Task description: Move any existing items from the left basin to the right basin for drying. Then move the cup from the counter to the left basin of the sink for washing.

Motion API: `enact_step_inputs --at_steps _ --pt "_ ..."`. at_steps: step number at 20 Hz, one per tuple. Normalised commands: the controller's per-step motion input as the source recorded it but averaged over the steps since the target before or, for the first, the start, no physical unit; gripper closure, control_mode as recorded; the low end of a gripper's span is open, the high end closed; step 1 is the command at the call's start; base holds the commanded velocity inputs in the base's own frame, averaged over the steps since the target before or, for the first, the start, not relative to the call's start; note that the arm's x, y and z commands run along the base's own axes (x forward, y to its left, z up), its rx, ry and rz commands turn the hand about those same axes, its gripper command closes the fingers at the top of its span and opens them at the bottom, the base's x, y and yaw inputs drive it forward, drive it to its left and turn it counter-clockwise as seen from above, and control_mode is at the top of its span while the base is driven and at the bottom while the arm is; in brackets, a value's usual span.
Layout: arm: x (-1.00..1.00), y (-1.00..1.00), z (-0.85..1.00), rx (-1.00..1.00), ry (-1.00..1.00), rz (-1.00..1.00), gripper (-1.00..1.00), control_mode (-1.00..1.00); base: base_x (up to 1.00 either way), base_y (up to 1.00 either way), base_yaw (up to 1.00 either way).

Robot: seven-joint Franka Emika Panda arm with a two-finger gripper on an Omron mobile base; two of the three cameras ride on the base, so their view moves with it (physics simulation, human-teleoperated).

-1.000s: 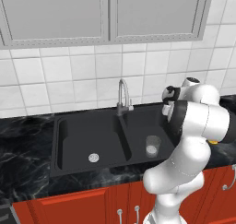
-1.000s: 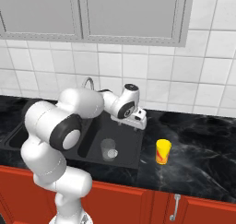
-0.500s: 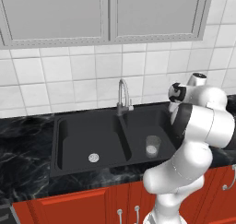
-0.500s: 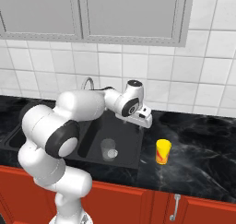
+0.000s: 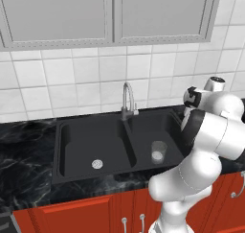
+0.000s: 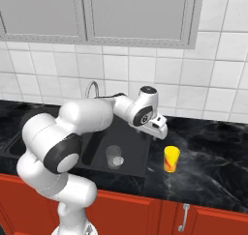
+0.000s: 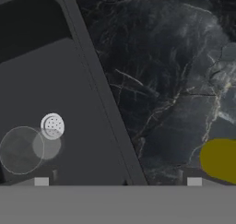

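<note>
The clear glass tumbler (image 5: 158, 152) stands upright in the right basin (image 5: 165, 129), beside its drain (image 7: 52, 126). The left basin (image 5: 81, 148) holds just its silver drain (image 5: 97, 163). The yellow cup (image 6: 170, 159) stands upright on the black marble counter (image 6: 213, 152), just right of the sink. My gripper (image 6: 160, 130) hovers open and empty above the sink's right rim. In the hand view my gripper (image 7: 117, 181) looks down with the tumbler (image 7: 22, 149) at lower left and the cup (image 7: 221, 159) at lower right.
The curved chrome tap (image 5: 127, 100) rises behind the sink's divider. A tiled wall and grey wall cabinets (image 5: 110, 14) stand behind the counter. Red cabinet fronts (image 6: 193, 214) run below the front edge.
The hand has swung right, from over the right basin to the sink's right rim nearer the cup. Its jaws stayed open. Tumbler and cup have not moved.
</note>
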Motion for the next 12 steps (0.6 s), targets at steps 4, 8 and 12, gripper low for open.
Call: enact_step_inputs --at_steps 4,8,12 --pt "-0.18 -0.31 0.11 -0.01 0.0 -0.07 -1.0 -1.0 0.0 0.0 0.0" --pt "-0.09 -0.33 0.18 -0.02 0.0 -0.05 -1.0 -1.0 0.0 0.0 0.0" --pt "-0.13 -0.33 0.11 -0.01 0.0 -0.04 -1.0 -1.0 0.0 0.0 0.0"
